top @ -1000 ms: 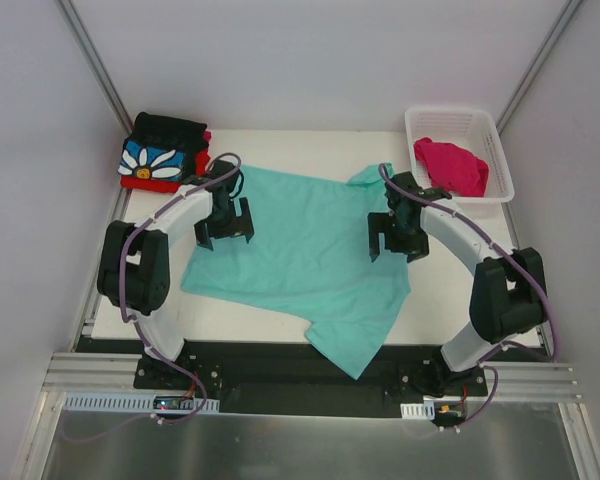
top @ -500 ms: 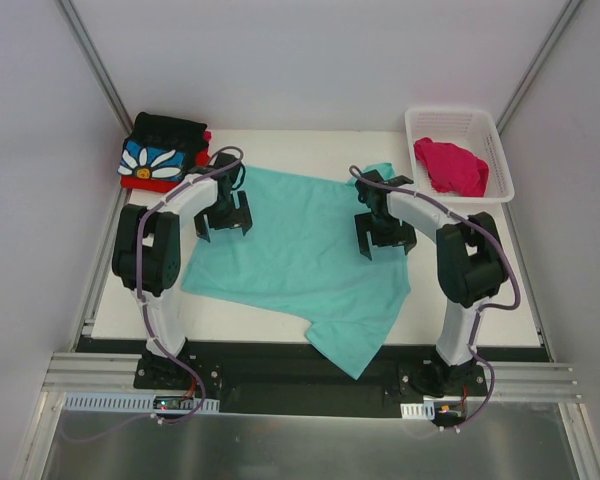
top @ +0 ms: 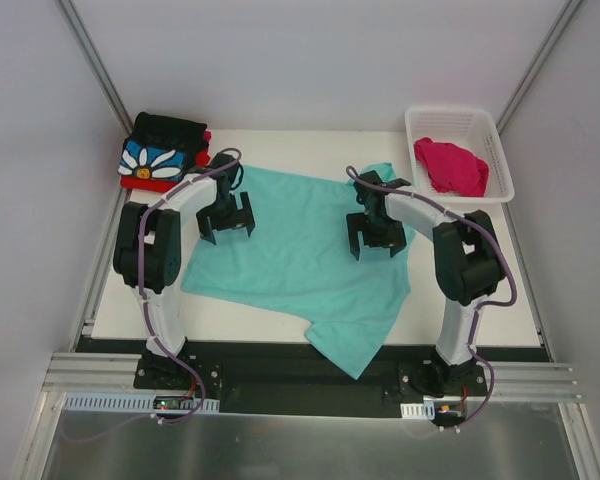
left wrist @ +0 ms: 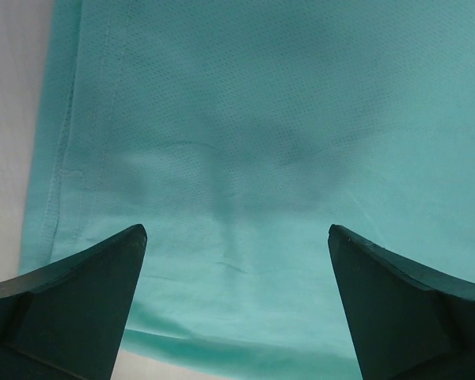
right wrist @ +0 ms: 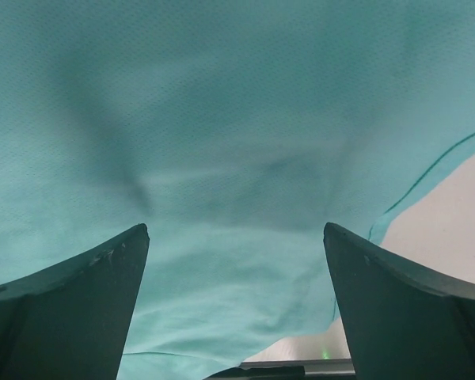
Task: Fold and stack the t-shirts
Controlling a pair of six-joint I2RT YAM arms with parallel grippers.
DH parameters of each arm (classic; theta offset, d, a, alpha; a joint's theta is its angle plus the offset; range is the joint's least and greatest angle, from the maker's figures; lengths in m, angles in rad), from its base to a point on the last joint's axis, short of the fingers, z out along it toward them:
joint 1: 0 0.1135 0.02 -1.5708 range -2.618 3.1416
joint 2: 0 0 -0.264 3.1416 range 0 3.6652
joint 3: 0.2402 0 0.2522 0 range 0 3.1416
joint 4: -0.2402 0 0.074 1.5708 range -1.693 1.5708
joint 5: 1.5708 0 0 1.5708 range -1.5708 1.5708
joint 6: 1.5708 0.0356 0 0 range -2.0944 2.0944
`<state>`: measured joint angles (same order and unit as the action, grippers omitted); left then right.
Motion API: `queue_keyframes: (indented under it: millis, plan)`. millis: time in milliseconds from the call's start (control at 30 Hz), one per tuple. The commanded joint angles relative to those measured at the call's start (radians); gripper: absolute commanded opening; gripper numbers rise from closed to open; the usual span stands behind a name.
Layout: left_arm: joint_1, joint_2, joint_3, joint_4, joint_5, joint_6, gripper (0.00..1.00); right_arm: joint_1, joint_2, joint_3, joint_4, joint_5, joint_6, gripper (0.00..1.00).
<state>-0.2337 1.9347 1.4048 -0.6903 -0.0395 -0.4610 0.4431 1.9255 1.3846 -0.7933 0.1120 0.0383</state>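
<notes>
On the counter the mint shirt lies spread flat, its near corner draped over the edge. Over it hang the left tool and right tool, both spread, holding nothing. First fold seems not begun; next, pinch the side edges.

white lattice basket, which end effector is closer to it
Right. The right end effector is over the mint-teal t-shirt, left of the white lattice basket; the left end effector is farther left.
</notes>
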Motion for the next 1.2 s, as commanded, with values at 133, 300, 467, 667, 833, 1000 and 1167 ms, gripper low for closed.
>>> queue_keyframes:
  millis: [133, 300, 467, 667, 833, 1000, 1167]
  plan:
    - [0.013, -0.028, -0.062, 0.032, 0.03, -0.016, 0.99, -0.003, -0.042, -0.048, 0.032, -0.058, 0.02, 0.96]
    - [0.013, -0.075, -0.153, 0.063, 0.021, -0.028, 0.99, -0.003, -0.062, -0.093, 0.072, -0.087, 0.029, 0.96]
    - [0.013, -0.088, -0.187, 0.09, 0.027, -0.031, 0.99, -0.003, -0.065, -0.128, 0.088, -0.098, 0.031, 0.96]
    - [0.013, -0.101, -0.257, 0.11, 0.064, -0.059, 0.99, 0.002, -0.091, -0.174, 0.098, -0.103, 0.028, 0.96]
    - [0.011, -0.177, -0.355, 0.12, 0.072, -0.079, 0.99, 0.008, -0.147, -0.231, 0.108, -0.136, 0.029, 0.96]
    - [0.0, -0.278, -0.434, 0.12, 0.075, -0.087, 0.99, 0.025, -0.206, -0.277, 0.114, -0.167, 0.035, 0.96]
    - [-0.035, -0.378, -0.527, 0.117, 0.079, -0.119, 0.99, 0.066, -0.27, -0.318, 0.098, -0.149, 0.06, 0.96]
